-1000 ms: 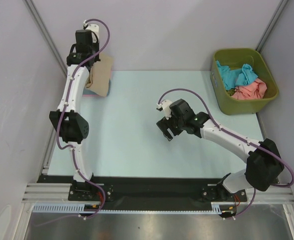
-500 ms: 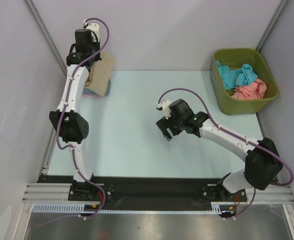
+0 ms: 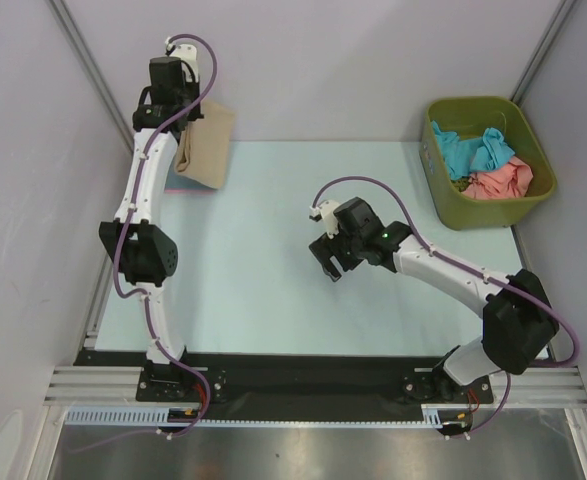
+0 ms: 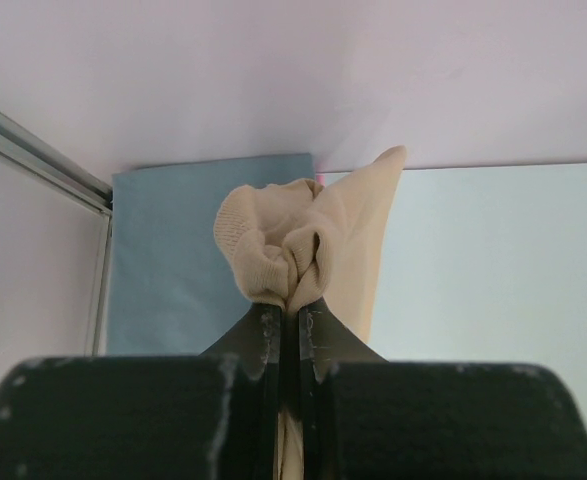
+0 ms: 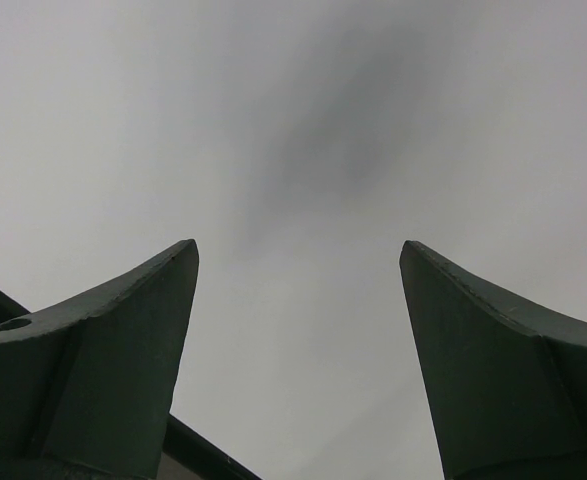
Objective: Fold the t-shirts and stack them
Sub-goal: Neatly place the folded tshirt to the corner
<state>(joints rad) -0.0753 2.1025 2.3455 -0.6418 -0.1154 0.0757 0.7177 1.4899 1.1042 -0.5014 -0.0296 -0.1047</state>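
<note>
At the far left corner my left gripper (image 3: 185,128) is shut on a bunched edge of the tan t-shirt (image 3: 206,147), which hangs from it above the table. In the left wrist view the tan t-shirt (image 4: 318,245) bulges out beyond the tips of my left gripper (image 4: 293,302), and a flat slate blue t-shirt (image 4: 168,265) lies beneath it by the wall. My right gripper (image 3: 328,270) hovers over the middle of the table, open. The right wrist view shows only bare table between the wide-apart tips of my right gripper (image 5: 298,255).
An olive-green bin (image 3: 455,215) stands at the back right with a teal t-shirt (image 3: 471,150) and a salmon t-shirt (image 3: 500,182) crumpled inside. Grey walls close in the left, back and right sides. The metal frame rail runs along the left wall.
The tan t-shirt has risen and swung slightly right in my left gripper. My right arm has edged a little to the left, still open.
</note>
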